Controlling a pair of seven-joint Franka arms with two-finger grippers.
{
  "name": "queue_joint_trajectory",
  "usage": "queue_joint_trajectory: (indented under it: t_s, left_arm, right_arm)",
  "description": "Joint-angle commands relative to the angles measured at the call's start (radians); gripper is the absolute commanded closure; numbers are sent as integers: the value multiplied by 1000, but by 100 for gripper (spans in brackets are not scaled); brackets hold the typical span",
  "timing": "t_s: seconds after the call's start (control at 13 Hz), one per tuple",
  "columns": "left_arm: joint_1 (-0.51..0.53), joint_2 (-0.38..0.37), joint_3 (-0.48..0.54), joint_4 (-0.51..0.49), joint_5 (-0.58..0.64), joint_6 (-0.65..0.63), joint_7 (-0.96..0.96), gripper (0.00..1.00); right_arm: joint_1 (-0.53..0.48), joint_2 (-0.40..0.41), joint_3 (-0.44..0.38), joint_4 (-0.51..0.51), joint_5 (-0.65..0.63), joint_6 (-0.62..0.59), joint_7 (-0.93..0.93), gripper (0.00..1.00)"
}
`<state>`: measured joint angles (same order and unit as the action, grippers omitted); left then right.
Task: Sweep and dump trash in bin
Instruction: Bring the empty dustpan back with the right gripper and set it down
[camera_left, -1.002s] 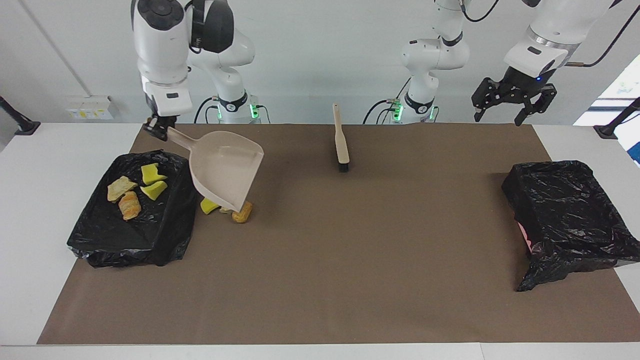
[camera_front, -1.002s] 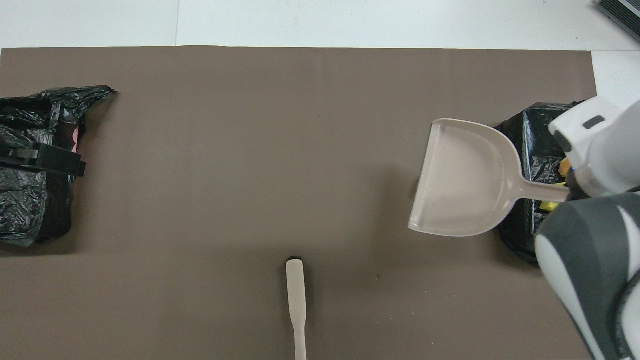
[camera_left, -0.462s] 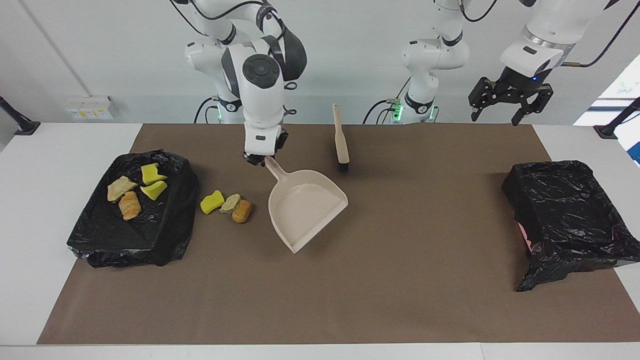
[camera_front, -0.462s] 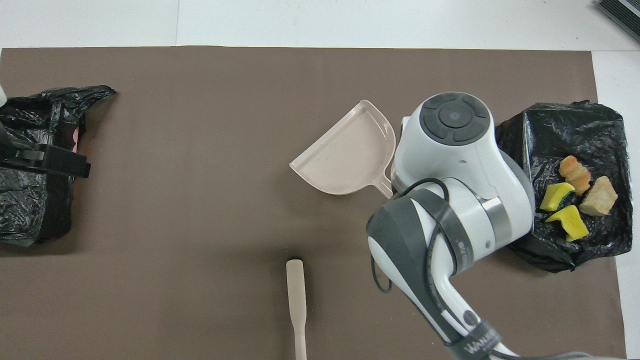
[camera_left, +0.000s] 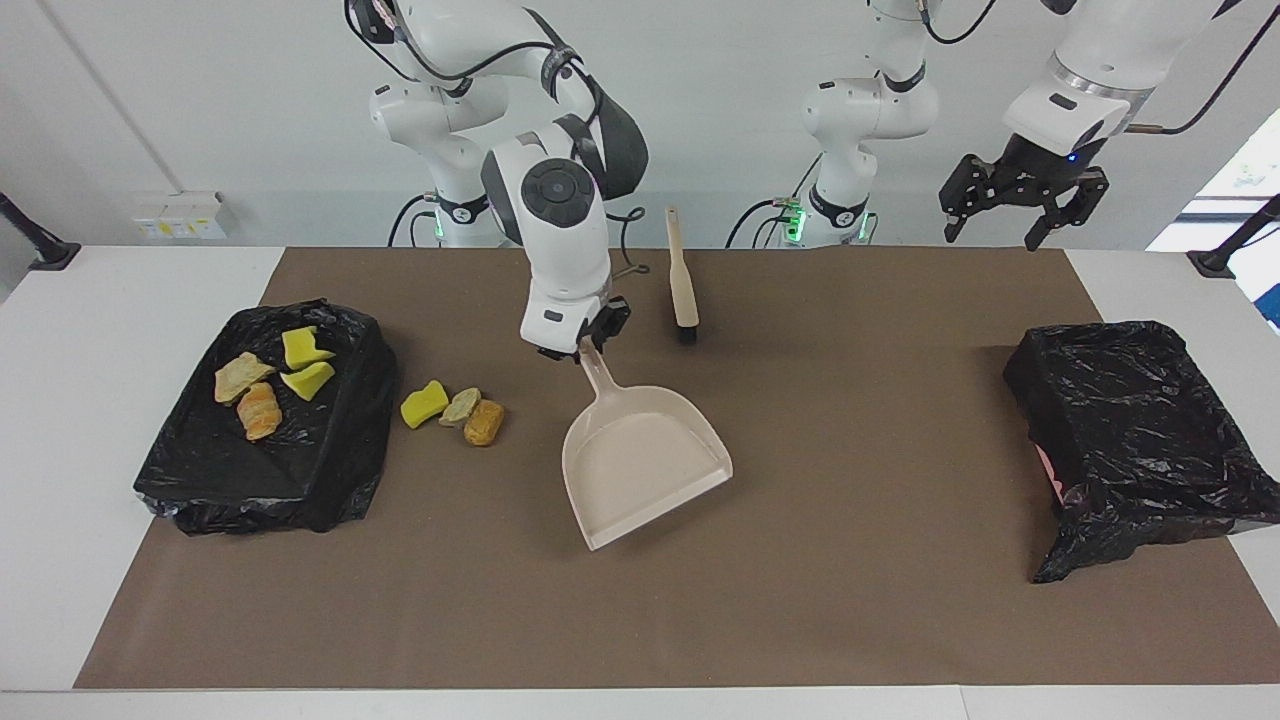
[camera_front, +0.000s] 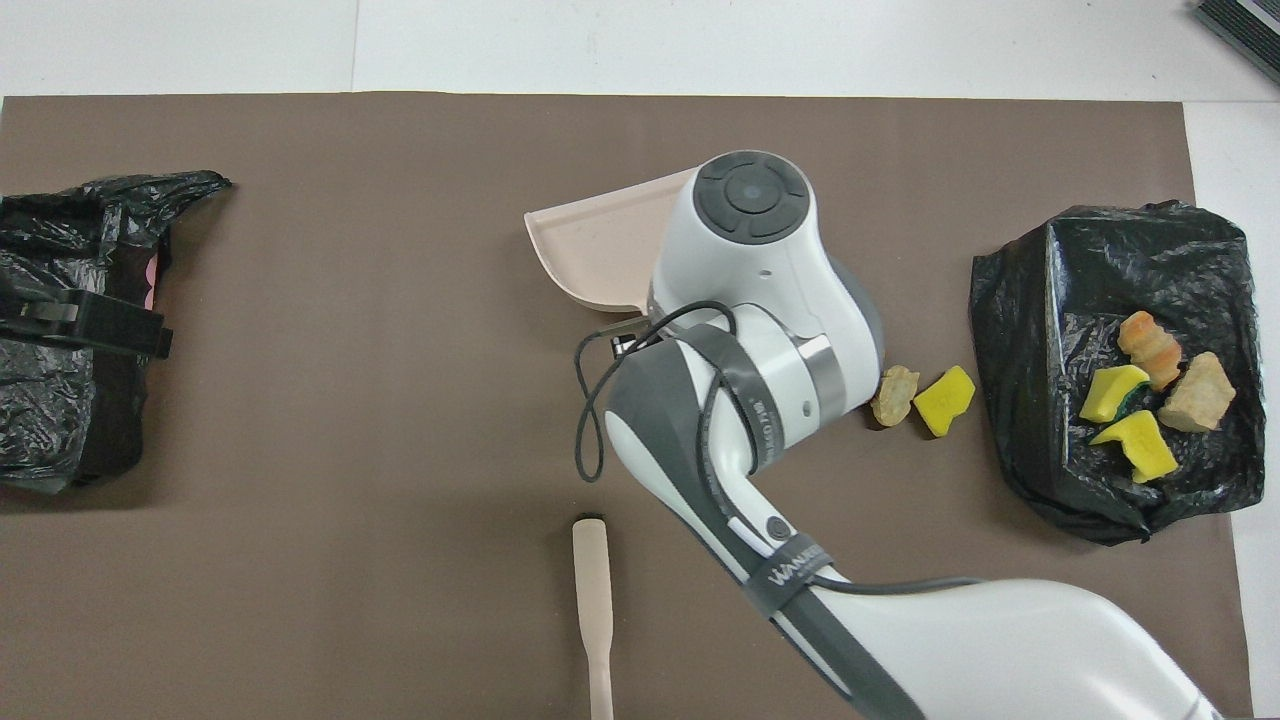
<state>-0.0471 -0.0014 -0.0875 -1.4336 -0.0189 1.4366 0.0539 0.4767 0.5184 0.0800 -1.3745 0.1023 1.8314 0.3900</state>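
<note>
Seven lumps of trash are in view. Four of them (camera_left: 270, 377) lie inside the black-lined bin (camera_left: 330, 480) at the right arm's end of the counter (camera_left: 60, 420): two yellow sponge chunks, a pale rock-like bit and an orange-brown bread-like piece. The other three (camera_left: 453, 409) sit in a tight row on the brown mat (camera_left: 800, 600) just beside that bin, toward the middle: a yellow chunk, a pale bit and an orange-brown piece.

Near them, farther toward the middle, the beige dustpan (camera_left: 640, 470) hangs tilted over the mat, its open mouth pointing away from the robots. The right pincer (camera_left: 583, 345) is pinching its handle.

The brush (camera_left: 682, 280) lies on the mat nearer to the robots than the dustpan, bristle end pointing away from them.

The left pincer (camera_left: 1020, 215) waits in the air, its fingers spread, above the second black-lined bin (camera_left: 1140, 440) at the left arm's end.
</note>
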Motion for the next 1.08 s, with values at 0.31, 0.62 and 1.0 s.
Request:
queue_joint_trajectory:
  t_s: [0.31,0.62,1.0]
  left_arm:
    - [18,-26,-3,-27,-7,-4,11,0]
    - [19,-25,0,-25,-7,-4,0,0]
    - [19,-25,-1,-25,-7,2,3,0]
  right_arm:
    - [22,149,27,144,33,104,161,100]
    - [25,166,27,123,39,131,236,100]
    - [17,137,27,123,42,80,159,0]
